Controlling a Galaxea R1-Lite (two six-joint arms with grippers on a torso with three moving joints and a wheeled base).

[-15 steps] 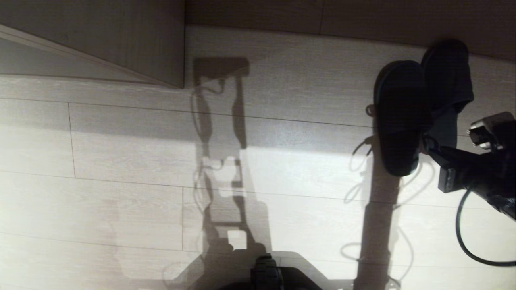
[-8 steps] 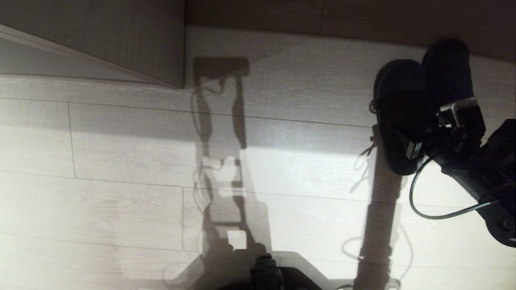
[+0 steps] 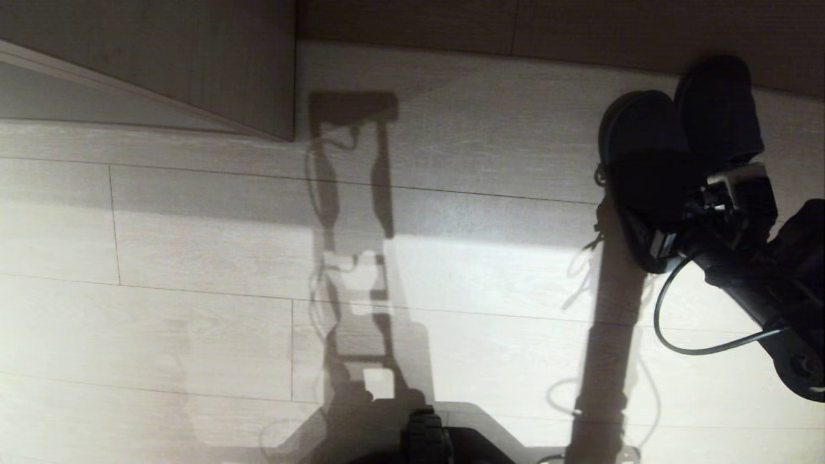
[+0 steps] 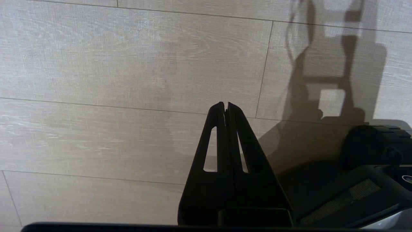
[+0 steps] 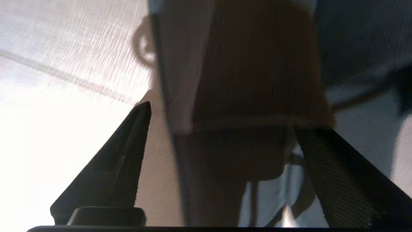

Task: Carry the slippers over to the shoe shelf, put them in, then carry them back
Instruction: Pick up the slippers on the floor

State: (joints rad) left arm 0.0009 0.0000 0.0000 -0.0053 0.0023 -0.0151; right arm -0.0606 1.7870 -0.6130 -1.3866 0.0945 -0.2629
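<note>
Right gripper [image 5: 219,129] stands with its fingers [image 5: 122,161] spread wide, one on each side of a slipper's strap, pinching nothing that can be seen. Both slippers [image 3: 651,174] lie side by side on the pale plank floor [image 3: 193,258] near its far right edge, just before a beige wood-grain panel [image 3: 161,58]. Left gripper [image 4: 226,106] hangs over bare floor with its fingers pressed together, empty.
</note>
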